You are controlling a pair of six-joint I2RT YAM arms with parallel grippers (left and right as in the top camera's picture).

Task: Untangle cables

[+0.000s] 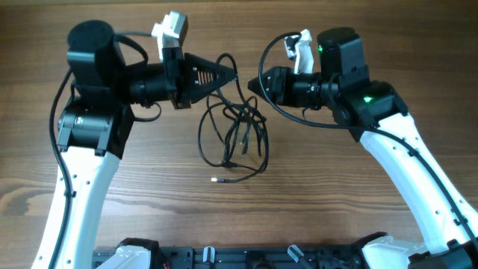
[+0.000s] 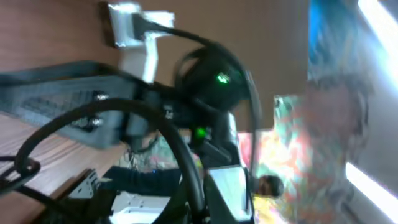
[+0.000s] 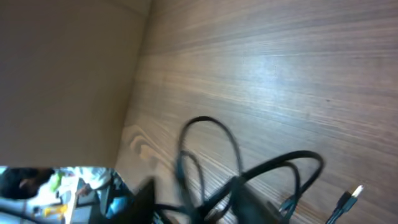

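The cables [image 1: 237,131] hang as a tangle of thin black loops above the wooden table between the arms, with one silver-tipped plug [image 1: 215,179] at the front. My left gripper [image 1: 234,74] points right above the tangle's far edge. It looks shut on a cable that rises to its tip and arcs close across the left wrist view [image 2: 180,149]. My right gripper [image 1: 252,87] points left, facing it. In the right wrist view its fingers [image 3: 199,208] stand apart with cable loops [image 3: 211,121] between them, blurred.
The wooden table [image 1: 149,194] extends below the tangle. The right arm's body [image 2: 211,81] fills the left wrist view straight ahead of my left gripper. The thick arm wires [image 1: 269,52] loop by the right wrist. A black rail [image 1: 246,258] runs along the front edge.
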